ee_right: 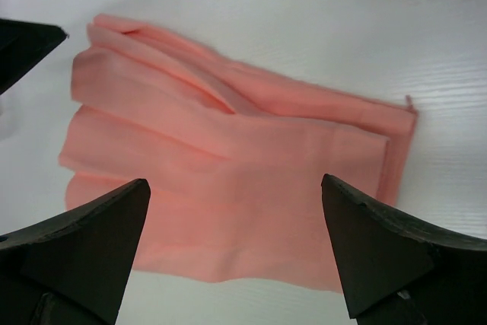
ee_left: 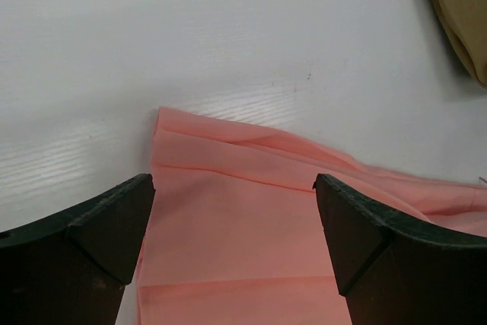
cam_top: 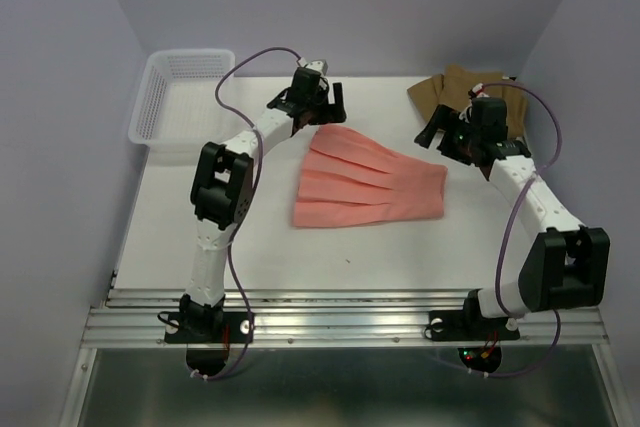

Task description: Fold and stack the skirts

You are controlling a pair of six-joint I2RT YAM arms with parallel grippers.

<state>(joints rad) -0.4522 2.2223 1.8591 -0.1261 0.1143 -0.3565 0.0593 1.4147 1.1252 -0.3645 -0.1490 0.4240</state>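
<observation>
pink skirt (cam_top: 370, 187) flat on worktop (cam_top: 350, 257); left end effector (ee_left: 233, 182) and right end effector (ee_right: 235, 183) spread over opposite ends, likely to fold.

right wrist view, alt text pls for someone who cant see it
A salmon-pink skirt lies flat on the white table, seen from above. The open right gripper hangs over it, dark fingers at the bottom corners, holding nothing.

We find bare table (cam_top: 330, 257) along the near side of the pink skirt (cam_top: 370, 187), free for passing. The white basket (cam_top: 150, 107) blocks the far-left corner and the tan skirt (cam_top: 440, 92) the far-right. The left arm (cam_top: 225, 187) and right arm (cam_top: 540, 207) flank the pink skirt.
</observation>
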